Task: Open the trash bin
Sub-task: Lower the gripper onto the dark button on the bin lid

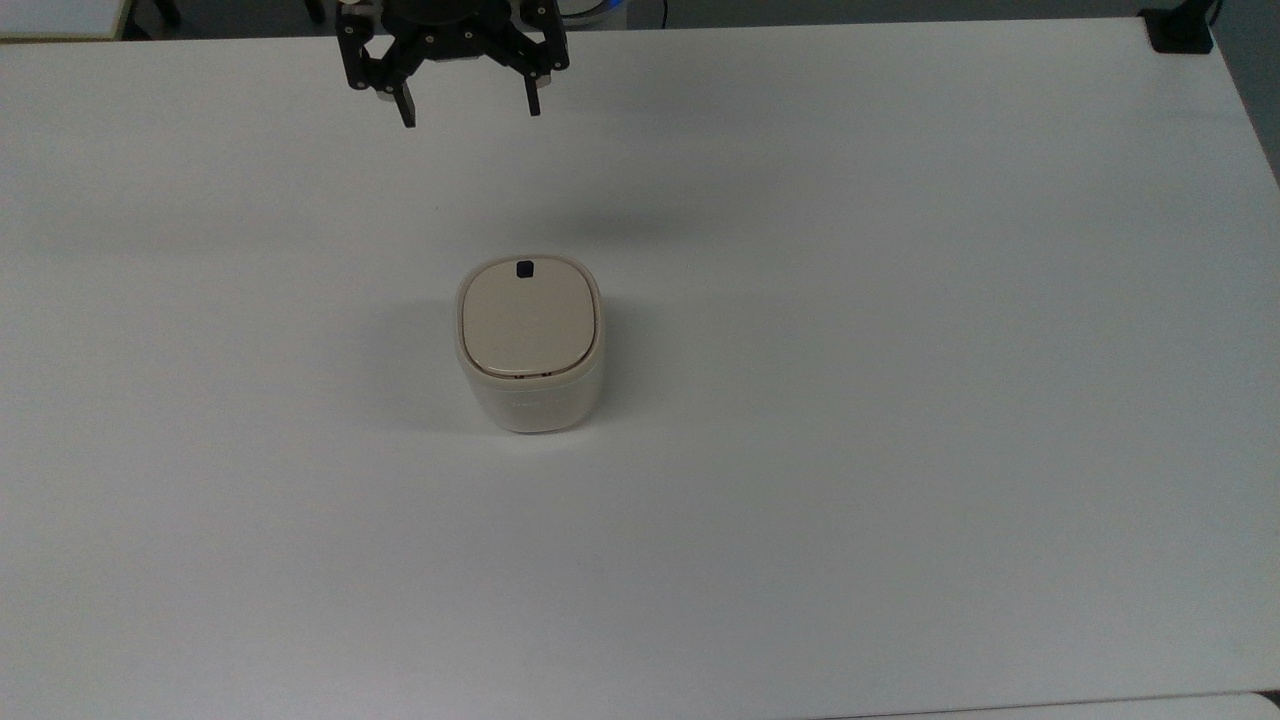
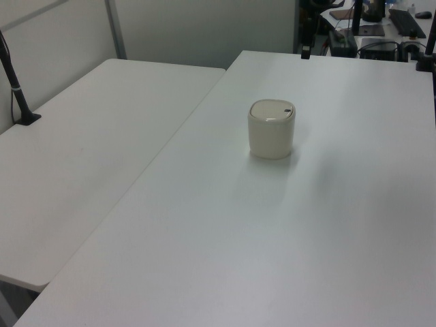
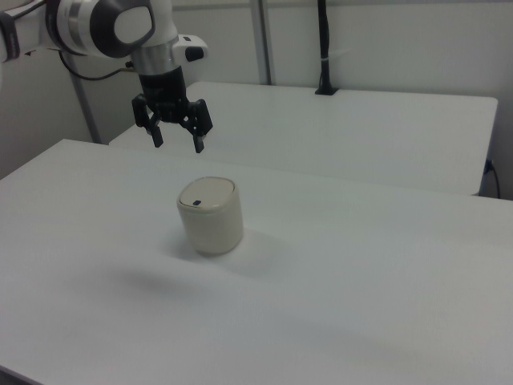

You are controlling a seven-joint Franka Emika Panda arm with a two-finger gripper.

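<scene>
A: where's the trash bin sitting?

B: upright on the white table, lid flat and closed, black button on the edge facing the gripper.

A: and the gripper?

B: hanging in the air well apart from it, fingers spread, nothing between them.

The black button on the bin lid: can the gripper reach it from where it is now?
Probably yes. The gripper hangs open above the table, apart from the trash bin. The black button faces up on the closed lid, and nothing stands between them.
</scene>
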